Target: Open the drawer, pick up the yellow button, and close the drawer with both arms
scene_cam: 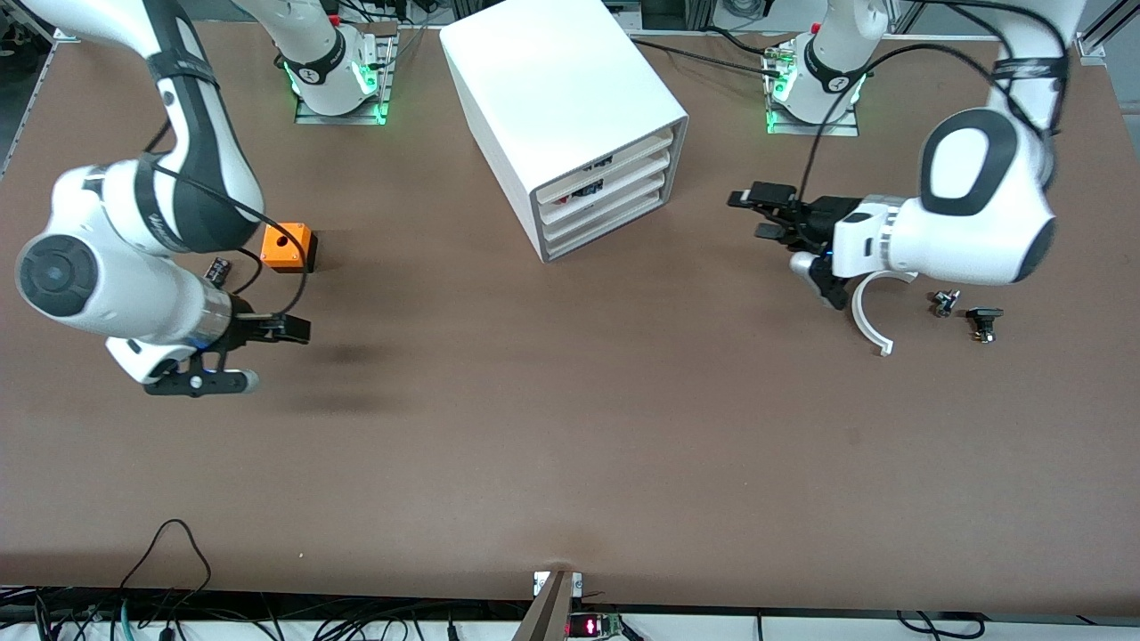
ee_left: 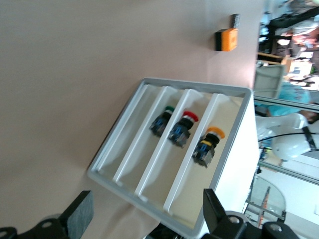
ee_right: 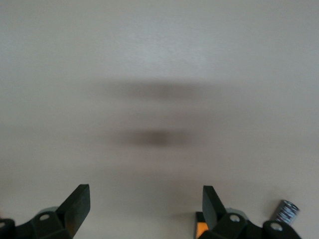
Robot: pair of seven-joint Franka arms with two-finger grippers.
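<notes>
While drawers sit shut, left gripper (scene_cam: 746, 215) open.

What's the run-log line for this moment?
left gripper: open, facing cabinet front | right gripper: open, over table near orange cube | button: inside cabinet | drawers: shut

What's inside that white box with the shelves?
The white cabinet's drawers show three push-buttons: green-capped, red-capped and the orange-yellow button. Anything deeper inside is covered.
</notes>
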